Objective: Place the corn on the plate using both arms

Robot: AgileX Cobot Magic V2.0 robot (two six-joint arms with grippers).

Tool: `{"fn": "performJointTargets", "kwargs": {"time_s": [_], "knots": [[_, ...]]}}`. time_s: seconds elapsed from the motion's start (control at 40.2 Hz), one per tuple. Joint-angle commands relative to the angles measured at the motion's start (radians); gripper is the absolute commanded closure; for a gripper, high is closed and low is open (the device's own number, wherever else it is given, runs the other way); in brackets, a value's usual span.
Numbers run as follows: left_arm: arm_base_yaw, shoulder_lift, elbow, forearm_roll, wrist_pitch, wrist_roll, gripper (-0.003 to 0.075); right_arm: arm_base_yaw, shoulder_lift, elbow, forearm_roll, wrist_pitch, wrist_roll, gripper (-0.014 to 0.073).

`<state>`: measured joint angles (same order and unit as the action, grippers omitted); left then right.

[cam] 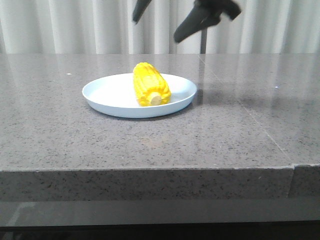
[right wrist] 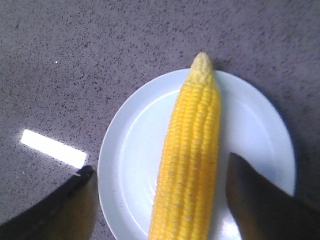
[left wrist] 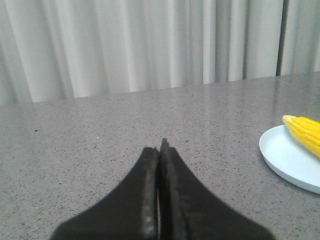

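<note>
grey stone table (cam: 240,135), corn (right wrist: 192,160) on plate (right wrist: 130,165), between spread right gripper (right wrist: 160,200) fingers (right wrist: 260,205)

Black, tapered pincer (left wrist: 159,150) fingers (left wrist: 145,200)

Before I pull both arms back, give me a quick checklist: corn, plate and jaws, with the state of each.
1. Corn lies on the plate, cut end toward the camera: ok.
2. Corn within the rim: all but its far tip; the right wrist view cuts off its near end.
3. Right gripper has jaws open, astride the corn without touching it: ok.
4. Right gripper raised above the plate in the front view: ok.
5. Left gripper has jaws shut and empty, over bare table beside the plate: ok.
6. Plate flat on the table, away from its front edge: ok.
</note>
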<state>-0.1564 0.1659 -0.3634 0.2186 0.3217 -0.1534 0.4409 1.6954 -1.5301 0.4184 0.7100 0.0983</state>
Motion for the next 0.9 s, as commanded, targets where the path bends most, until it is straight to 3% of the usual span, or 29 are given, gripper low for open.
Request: {"fn": "performJointTargets", "kwargs": {"time_s": [0.0,0.224,0.298,0.622,0.87], "knots": [[0.000,0.009,-0.027,0.004,-0.081,0.002,0.0741,-0.028,-0.070,-0.052,-0.054,0.029,-0.004,0.0195],[0.000,0.009,-0.027,0.004,-0.081,0.002,0.0741,-0.118,-0.104,-0.054,-0.137,0.145,-0.004,0.0607],[0.000,0.009,-0.027,0.004,-0.081,0.002,0.0741,-0.148,-0.112,-0.054,-0.176,0.186,-0.004,0.0684],[0.000,0.009,-0.027,0.004,-0.081,0.002,0.0741,-0.264,-0.228,-0.015,-0.320,0.269,-0.004,0.0684],[0.000,0.009,-0.027,0.004,-0.081,0.002,0.0741,-0.282,-0.472,0.267,-0.366,0.116,-0.004,0.0684]]}}
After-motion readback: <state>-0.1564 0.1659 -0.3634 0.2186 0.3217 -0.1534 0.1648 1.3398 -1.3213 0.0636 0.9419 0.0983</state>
